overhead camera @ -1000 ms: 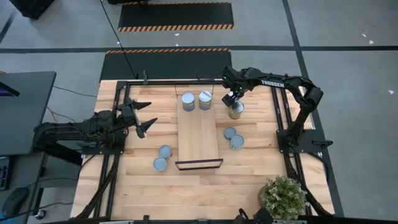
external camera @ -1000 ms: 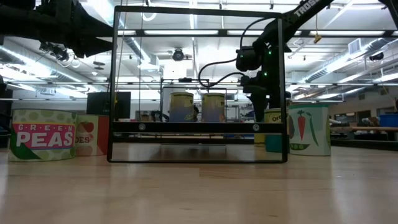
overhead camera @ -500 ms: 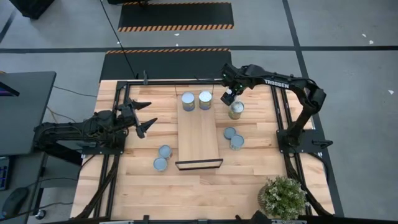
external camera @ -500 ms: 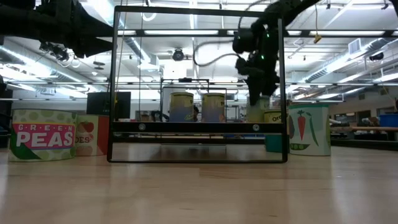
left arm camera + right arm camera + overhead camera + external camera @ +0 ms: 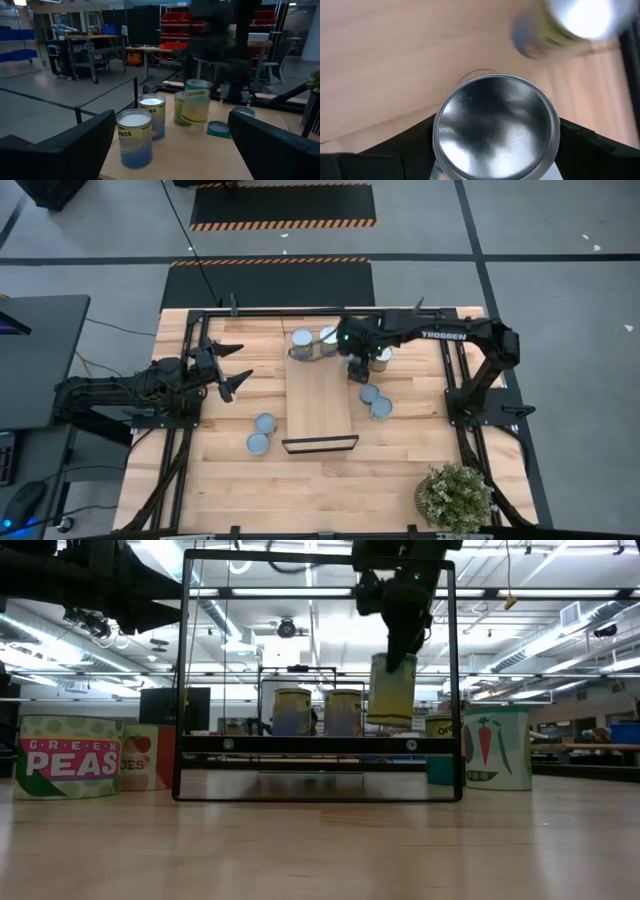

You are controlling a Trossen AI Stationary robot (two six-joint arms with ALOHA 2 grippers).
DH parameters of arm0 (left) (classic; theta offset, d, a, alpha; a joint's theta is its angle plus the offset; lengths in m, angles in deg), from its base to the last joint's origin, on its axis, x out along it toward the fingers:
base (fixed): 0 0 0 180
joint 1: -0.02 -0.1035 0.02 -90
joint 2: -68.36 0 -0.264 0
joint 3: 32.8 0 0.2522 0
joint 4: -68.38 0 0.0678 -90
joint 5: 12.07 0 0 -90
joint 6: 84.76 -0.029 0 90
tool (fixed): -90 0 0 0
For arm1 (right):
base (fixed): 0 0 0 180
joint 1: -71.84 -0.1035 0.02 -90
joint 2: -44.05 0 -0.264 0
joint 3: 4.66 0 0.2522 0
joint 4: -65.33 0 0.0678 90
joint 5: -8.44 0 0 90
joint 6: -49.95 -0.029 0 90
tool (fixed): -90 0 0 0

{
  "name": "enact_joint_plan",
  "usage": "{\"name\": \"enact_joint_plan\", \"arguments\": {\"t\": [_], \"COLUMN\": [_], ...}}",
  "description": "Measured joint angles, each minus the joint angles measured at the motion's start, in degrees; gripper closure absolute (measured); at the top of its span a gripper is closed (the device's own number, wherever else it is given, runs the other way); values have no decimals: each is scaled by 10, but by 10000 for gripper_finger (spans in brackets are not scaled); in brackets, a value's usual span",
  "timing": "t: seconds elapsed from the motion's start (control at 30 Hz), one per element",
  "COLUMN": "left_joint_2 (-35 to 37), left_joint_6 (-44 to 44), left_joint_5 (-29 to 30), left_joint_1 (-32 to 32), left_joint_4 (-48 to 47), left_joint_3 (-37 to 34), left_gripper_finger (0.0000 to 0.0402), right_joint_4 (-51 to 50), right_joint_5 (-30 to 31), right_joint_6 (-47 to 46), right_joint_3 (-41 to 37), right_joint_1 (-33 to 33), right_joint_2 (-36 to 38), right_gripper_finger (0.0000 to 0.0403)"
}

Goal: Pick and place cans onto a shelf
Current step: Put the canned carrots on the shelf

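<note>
My right gripper (image 5: pixel 357 367) is shut on a yellowish-green can (image 5: pixel 392 690), held in the air beside the right edge of the shelf (image 5: pixel 318 405). The shelf is a long light-wood board with a black frame (image 5: pixel 320 444) at its near end. Two cans (image 5: pixel 302 343) (image 5: pixel 326 338) stand on its far end. One can (image 5: pixel 380 357) stands on the table just right of my right gripper. My left gripper (image 5: pixel 238 365) is open and empty, over the table left of the shelf. My right gripper holds the can by its sides near the top rim (image 5: pixel 440 135), pinched between its two fingers (image 5: pixel 400 150). The fingers come from above, pointing down. The can hangs below them roughly upright, its bottom (image 5: pixel 390 722) clear of the table and the shelf.
Two cans (image 5: pixel 369 393) (image 5: pixel 381 409) stand on the table right of the shelf, and two (image 5: pixel 265 423) (image 5: pixel 258 443) left of it. A potted plant (image 5: pixel 455 495) stands at the near right. Black rails (image 5: pixel 452 370) run along both table sides.
My right gripper has gone up and toward the table's left, toward the shelf, carrying the can. The can, which stood on the table beside another can, now hangs lifted clear by the shelf's right edge.
</note>
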Motion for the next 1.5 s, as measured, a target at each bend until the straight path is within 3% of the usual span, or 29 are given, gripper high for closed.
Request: {"name": "enact_joint_plan", "arguments": {"t": [0.27, 0.6, 0.77, 1.1, 1.5], "left_joint_2": [0, 0, 0, 0, 0], "left_joint_6": [17, 16, 16, 16, 17], "left_joint_5": [0, 0, 0, 0, 0], "left_joint_1": [0, 0, 0, 0, 0], "left_joint_4": [1, 2, 0, -1, -2], "left_joint_3": [0, 0, 0, 0, 0], "left_gripper_finger": [8, 8, 8, 8, 8], "right_joint_4": [64, -38, -72, -84, -119], "right_joint_5": [-1, -15, -2, 37, 152], "right_joint_6": [15, 79, 84, 91, 46], "right_joint_3": [7, 182, 219, 218, 217], "right_joint_1": [-71, -73, -70, -70, -77], "right_joint_2": [-34, -162, -208, -202, -195], "right_gripper_finger": [67, 70, 66, 7, 18]}}
